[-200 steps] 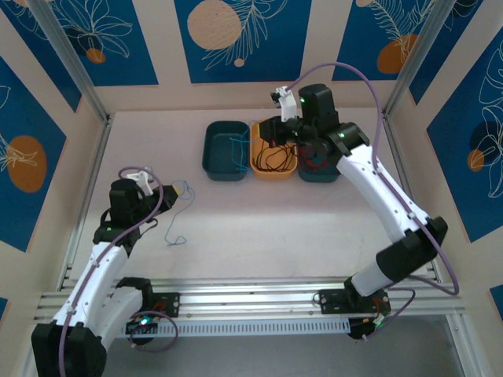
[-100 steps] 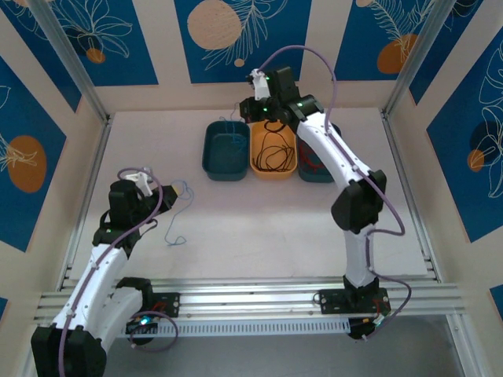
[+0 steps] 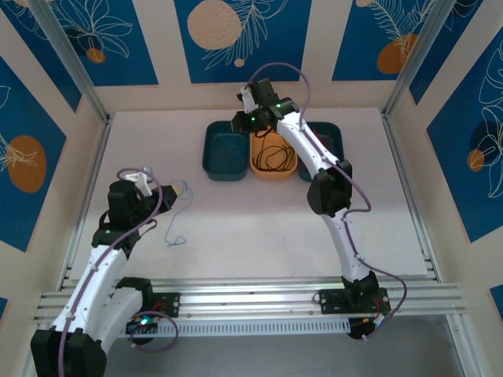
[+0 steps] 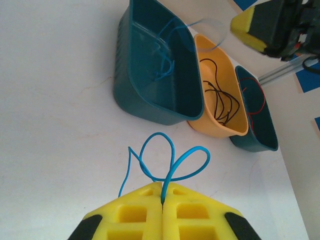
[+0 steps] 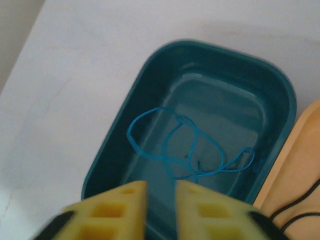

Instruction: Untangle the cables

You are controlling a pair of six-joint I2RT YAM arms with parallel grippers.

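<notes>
Handling: judged light, limp and springy, quick to snag; best pinched on one strand near a free end.
Look: thin wires in small loose loops, coloured blue, dark and red.
Location: loose blue cable [image 4: 172,162] on the table; second blue cable [image 5: 185,145] in the left bin [image 5: 112,150]; dark cable [image 4: 220,97] in the yellow bin [image 4: 220,131]; red cable [image 4: 257,97] in the right bin [image 4: 255,142].
Left gripper [image 4: 162,197]: clenched on the loose blue cable.
Right gripper [image 5: 161,192]: fingers slightly parted, empty, above the left bin.
</notes>
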